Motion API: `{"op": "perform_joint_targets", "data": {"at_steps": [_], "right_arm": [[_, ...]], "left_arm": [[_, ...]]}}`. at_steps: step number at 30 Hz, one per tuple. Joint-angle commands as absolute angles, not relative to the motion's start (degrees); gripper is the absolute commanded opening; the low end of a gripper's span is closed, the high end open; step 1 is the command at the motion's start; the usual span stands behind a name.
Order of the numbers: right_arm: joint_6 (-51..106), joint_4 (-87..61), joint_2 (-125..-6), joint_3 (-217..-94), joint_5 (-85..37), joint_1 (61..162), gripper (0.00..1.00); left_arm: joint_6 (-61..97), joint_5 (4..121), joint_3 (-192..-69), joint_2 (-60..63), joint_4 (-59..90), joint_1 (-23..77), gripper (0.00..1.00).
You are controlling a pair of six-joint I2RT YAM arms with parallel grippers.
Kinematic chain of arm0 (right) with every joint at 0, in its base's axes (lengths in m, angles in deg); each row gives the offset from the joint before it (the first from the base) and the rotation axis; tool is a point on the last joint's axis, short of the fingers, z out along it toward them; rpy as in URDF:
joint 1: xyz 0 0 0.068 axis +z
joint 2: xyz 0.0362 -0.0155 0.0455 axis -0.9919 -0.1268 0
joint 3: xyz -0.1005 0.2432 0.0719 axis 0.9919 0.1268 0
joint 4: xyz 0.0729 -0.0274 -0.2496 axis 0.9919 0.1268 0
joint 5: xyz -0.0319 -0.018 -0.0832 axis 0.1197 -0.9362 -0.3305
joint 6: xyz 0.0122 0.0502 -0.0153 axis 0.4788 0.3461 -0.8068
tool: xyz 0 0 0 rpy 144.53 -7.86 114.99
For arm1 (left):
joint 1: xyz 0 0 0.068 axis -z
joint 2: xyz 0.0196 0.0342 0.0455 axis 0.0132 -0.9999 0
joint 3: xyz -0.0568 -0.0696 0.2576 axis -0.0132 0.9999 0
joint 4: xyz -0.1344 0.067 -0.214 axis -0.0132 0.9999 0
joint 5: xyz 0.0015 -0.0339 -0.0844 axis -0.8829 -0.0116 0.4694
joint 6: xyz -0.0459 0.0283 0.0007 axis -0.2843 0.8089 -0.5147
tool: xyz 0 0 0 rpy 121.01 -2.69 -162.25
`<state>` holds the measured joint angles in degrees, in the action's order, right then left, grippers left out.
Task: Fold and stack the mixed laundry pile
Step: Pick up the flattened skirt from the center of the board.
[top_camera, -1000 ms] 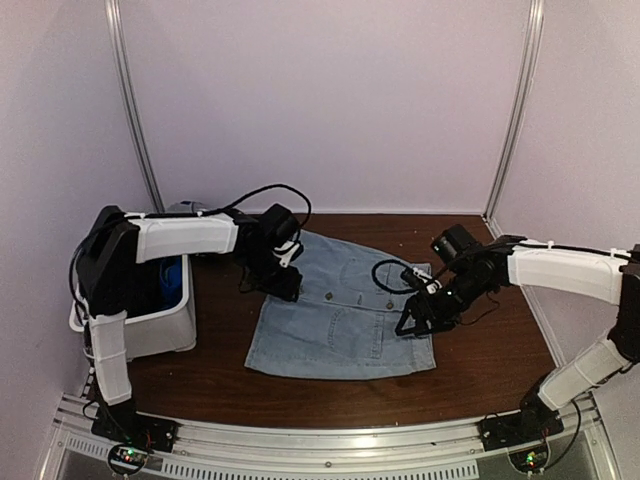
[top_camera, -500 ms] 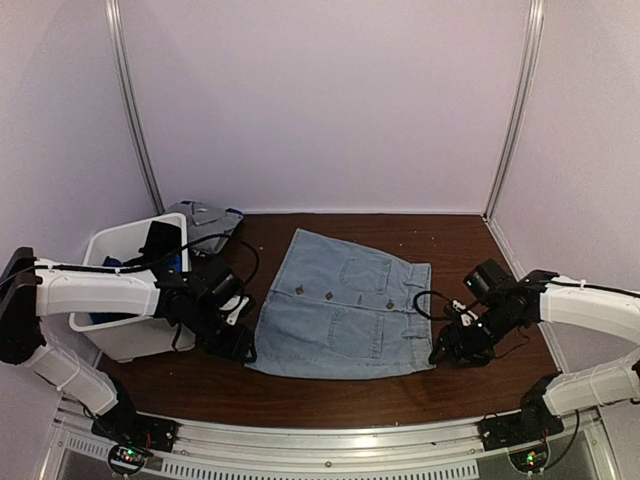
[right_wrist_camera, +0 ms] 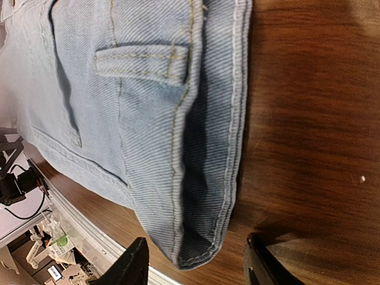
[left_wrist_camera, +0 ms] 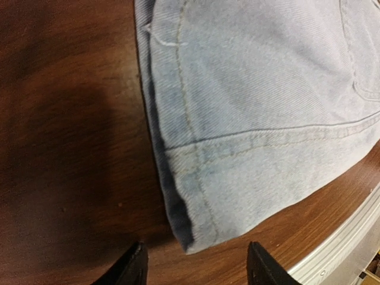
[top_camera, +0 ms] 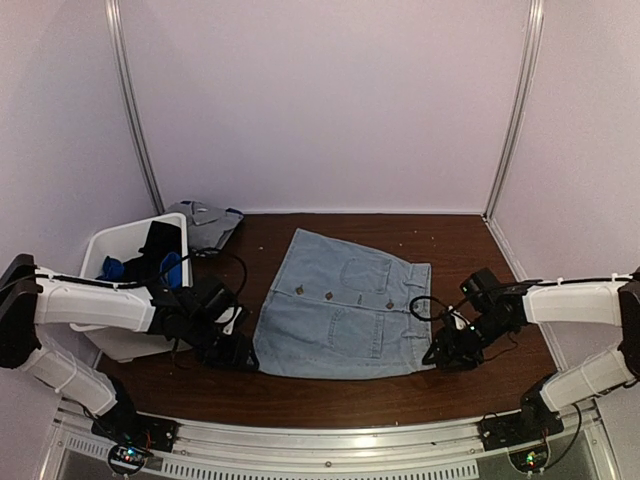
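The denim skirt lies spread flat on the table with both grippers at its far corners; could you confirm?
Not quite: the top external view shows the left gripper and right gripper at the near corners of the denim skirt, which does lie flat on the table.

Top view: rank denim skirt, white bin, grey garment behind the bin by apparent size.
1. denim skirt, largest.
2. white bin, partly hidden by left arm.
3. grey garment, smallest, partly behind bin.
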<state>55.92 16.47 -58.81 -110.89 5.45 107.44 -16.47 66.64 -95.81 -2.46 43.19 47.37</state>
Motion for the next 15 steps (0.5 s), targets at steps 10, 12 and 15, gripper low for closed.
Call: {"op": "perform_joint_targets", "data": {"at_steps": [10, 12, 15], "right_arm": [[56.40, 9.33, -61.62, -106.41, 9.41, 104.70, 0.34], [56.46, 8.92, -61.74, -105.86, 9.60, 104.61, 0.26], [56.40, 8.42, -62.11, -104.78, 9.79, 104.42, 0.16]], "left_arm": [[-22.89, 71.72, -90.97, -4.99, 30.63, 47.42, 0.48], [-23.53, 72.02, -90.02, -4.83, 29.45, 47.43, 0.44], [-23.81, 72.19, -89.55, -4.18, 28.56, 47.43, 0.34]]}}
